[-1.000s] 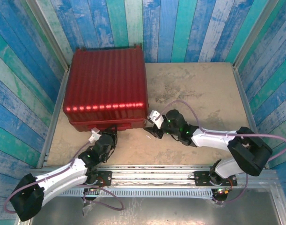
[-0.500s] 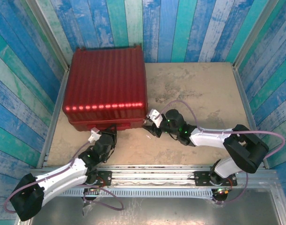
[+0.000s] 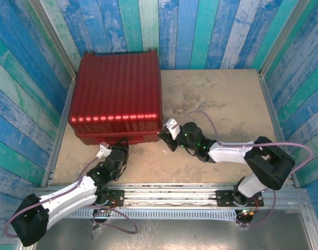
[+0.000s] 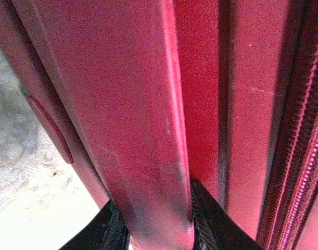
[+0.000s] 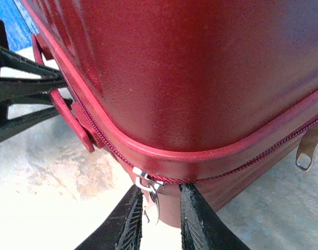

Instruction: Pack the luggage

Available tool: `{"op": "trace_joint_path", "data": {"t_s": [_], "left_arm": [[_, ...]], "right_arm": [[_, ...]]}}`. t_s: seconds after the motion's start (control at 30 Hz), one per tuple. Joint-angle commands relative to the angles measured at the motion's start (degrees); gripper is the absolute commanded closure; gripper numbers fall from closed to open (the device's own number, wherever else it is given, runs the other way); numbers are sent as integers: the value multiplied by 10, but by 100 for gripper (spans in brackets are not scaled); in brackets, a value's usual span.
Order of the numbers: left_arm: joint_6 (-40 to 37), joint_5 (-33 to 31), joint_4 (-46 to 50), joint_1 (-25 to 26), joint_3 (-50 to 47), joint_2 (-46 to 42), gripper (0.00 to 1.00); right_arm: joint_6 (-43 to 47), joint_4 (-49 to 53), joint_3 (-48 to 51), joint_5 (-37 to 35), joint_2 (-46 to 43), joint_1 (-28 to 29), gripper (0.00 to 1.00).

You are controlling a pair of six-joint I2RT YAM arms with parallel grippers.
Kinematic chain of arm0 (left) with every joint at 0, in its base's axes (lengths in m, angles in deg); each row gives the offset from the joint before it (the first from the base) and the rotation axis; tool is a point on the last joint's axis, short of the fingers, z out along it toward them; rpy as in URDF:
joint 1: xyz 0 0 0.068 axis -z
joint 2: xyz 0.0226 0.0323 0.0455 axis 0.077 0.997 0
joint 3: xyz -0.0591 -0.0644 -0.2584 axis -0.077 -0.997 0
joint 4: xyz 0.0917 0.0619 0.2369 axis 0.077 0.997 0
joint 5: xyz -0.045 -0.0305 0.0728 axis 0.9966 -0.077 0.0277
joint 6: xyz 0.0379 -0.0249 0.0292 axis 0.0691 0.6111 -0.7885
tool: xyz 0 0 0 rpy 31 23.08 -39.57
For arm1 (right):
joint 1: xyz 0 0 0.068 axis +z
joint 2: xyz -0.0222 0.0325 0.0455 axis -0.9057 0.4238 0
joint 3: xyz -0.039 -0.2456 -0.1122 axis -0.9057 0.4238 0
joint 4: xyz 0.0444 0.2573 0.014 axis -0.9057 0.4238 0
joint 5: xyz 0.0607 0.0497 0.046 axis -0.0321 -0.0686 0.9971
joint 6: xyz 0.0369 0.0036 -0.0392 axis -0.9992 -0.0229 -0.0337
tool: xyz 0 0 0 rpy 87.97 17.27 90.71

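Observation:
The luggage (image 3: pixel 117 88) lies shut at the table's far left, a dark-red ribbed shell. My left gripper (image 3: pixel 121 147) is at its near side, shut on the luggage's handle (image 4: pixel 138 130), whose red bar fills the space between the black fingers. My right gripper (image 3: pixel 163 136) is at the near right corner of the luggage (image 5: pixel 200 78). Its jaws (image 5: pixel 160 194) stand narrowly apart astride the zip line. A silver zip pull (image 5: pixel 152 200) hangs between them, close against the left finger (image 5: pixel 128 219), with a gap to the right one.
Sandy tabletop (image 3: pixel 216 104) lies open to the right of the luggage. Blue plank walls (image 3: pixel 211 31) close in three sides, and a metal rail (image 3: pixel 169 195) runs along the near edge. A second zip pull (image 5: pixel 307 151) hangs further along the side.
My right gripper has slid a little left up to the luggage's corner, and its jaws have narrowed round the zip pull. The left arm has stayed still.

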Motion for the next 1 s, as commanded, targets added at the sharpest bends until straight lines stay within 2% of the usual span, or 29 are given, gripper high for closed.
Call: {"op": "trace_joint_path", "data": {"t_s": [0.0,0.2,0.4,0.53,0.77,0.97], "left_arm": [[-123,20,144,10,-52,11,100],[-130,24,139,11,-52,16,100],[-130,27,140,10,-57,8,100],[-130,26,150,10,-59,-5,100],[-128,24,171,10,-61,-30,100],[-128,22,179,10,-63,-40,100]], "right_arm": [[-60,-28,-14,-51,42,7,77],[-84,-57,-7,-52,67,22,72],[-97,-51,-1,-58,65,22,62],[-102,-35,-3,-76,64,22,57],[-121,-30,12,-111,54,18,55],[-141,-65,59,-164,21,18,47]]}}
